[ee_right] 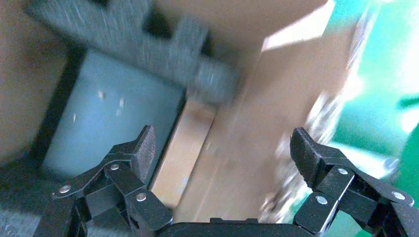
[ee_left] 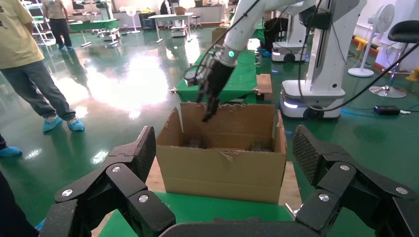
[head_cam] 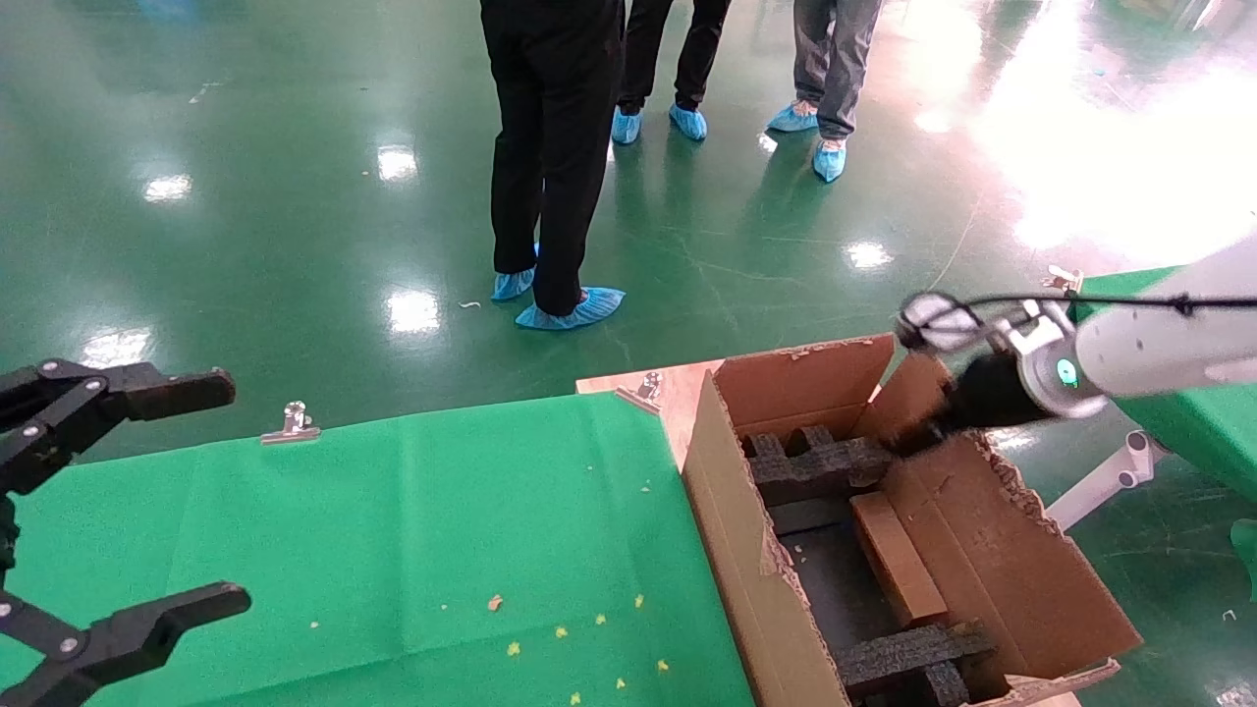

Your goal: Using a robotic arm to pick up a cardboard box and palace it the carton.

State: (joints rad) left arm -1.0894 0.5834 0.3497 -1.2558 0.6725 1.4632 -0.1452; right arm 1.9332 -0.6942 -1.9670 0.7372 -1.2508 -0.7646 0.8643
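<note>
The right claw [ee_right: 220,155] on the white robotic arm [head_cam: 1159,349] hangs released, fingers spread, empty above the large brown corrugated carton [head_cam: 746,579]. Below it, the small brown cardboard box [head_cam: 897,557] lies inside, long axis along the carton's length. The left claw [ee_left: 225,163] idles spread over the green surface [head_cam: 442,530].

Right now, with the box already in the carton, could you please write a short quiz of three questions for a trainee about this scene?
1. True or false: the cardboard box lies inside the carton.
2. Which gripper hangs over the carton? A) right gripper B) left gripper
3. Fill in: black ____ blocks sit at both ends of the carton's inside.

Key
1. True; it rests along the right inner wall.
2. A; its fingers are open and hold nothing. The left gripper waits open over the green cloth.
3. foam
</note>
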